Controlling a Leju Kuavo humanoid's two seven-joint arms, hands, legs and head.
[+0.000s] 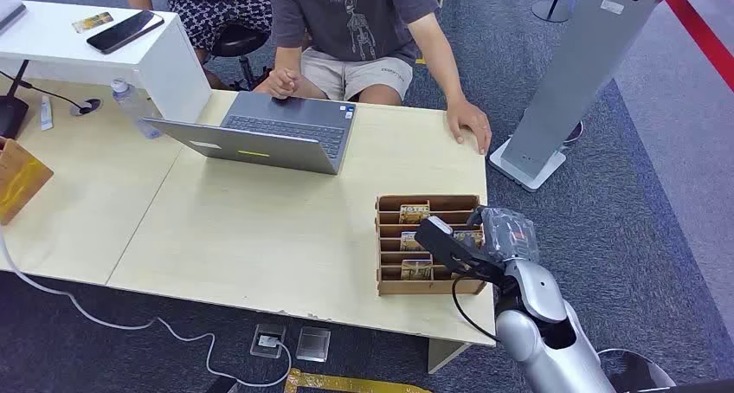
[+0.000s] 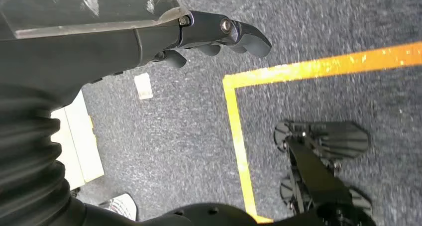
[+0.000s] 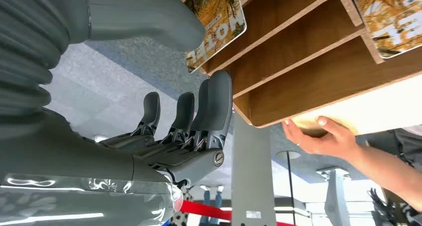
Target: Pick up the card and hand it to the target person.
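Brown wooden slots make up the card rack (image 1: pixel 428 282) sitting near the tabletop's (image 1: pixel 260 228) front right corner, and several orange hotel cards stand in its rows. The robot's right hand (image 1: pixel 498 237) hovers at the rack's right end, over the slots, at the end of its silver arm. From the wrist camera, the right hand's dark fingers (image 3: pixel 215 109) are stretched out side by side and reach up to the rack's outer wall, with the thick grey thumb (image 3: pixel 144 14) set apart on the other side. One card (image 3: pixel 217 22), printed with autumn leaves and the word HOTEL, pokes out of its slot just between thumb and fingers; I can't tell whether the thumb is touching it, and nothing is gripped yet. Another card (image 3: pixel 393 17) sits in a slot further along the rack.

A seated person in a grey T-shirt (image 1: pixel 355 16) is at the far side, with one hand (image 1: pixel 472 125) flat on the tabletop edge beyond the rack and the other by an open laptop (image 1: pixel 268 133). A phone (image 1: pixel 125 31) lies on a raised white shelf at the far left.

The robot's left hand (image 2: pixel 219 37) hangs over grey carpet marked with yellow tape (image 2: pixel 239 131), fingers loosely curved, holding nothing.
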